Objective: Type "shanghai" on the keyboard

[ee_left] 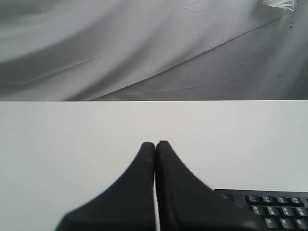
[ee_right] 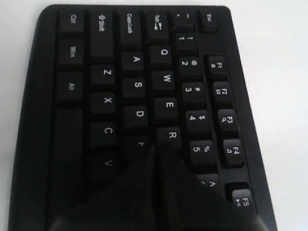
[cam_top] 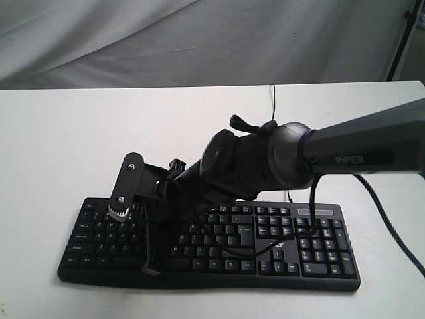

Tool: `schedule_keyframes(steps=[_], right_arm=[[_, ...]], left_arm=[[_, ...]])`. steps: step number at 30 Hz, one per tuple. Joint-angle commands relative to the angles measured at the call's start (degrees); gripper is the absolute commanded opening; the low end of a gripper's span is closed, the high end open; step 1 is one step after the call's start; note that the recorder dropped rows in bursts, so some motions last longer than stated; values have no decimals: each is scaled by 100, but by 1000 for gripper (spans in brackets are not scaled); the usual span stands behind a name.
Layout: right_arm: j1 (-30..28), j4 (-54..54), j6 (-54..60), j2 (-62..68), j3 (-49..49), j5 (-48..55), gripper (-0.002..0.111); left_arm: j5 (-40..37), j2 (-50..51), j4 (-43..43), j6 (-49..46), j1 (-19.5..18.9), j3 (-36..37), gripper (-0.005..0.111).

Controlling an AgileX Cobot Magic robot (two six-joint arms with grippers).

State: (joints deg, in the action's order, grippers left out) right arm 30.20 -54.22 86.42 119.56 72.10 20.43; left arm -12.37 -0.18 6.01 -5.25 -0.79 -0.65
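a wide black plastic keyboard (cam_top: 319, 247) lies on a smooth white table (cam_top: 60, 133), at the near edge and about centred left to right, with its number pad at the right end. its keys are low, matte, square-shouldered caps with white legends, and a small white "acer" mark sits above the arrow keys.

a thick, rounded black arm (cam_top: 358, 143) with a dull sheen, lettered "piper", reaches in from the right and crosses over the middle of the keyboard. a thin black cable (cam_top: 272, 100) shows on the table just beyond the arm.

the right gripper (ee_right: 155, 155) hangs over the left half of the keyboard. its two tapered, matte black fingers are pressed together into a single wedge. the wedge's point lies between the f and r keys. whether it touches a key cannot be told.

the left gripper (ee_left: 155, 145) has the same pair of curved black fingers, also pressed together with only a hairline seam between them. it is above bare table, just beside one corner of the keyboard.

soft, creased grey-white cloth (cam_top: 199, 40) hangs beyond the table's far edge.
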Motion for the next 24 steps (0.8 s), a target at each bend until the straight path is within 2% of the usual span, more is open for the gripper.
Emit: schedule_keyframes(steps=[1,24], right_arm=[[-35,-29,-15,1,3,42,0],[-95,138,-2,13,3,303,0]], left_arm=[[14,18,23,7,23,3,1],[14,18,23,7,23,3,1]])
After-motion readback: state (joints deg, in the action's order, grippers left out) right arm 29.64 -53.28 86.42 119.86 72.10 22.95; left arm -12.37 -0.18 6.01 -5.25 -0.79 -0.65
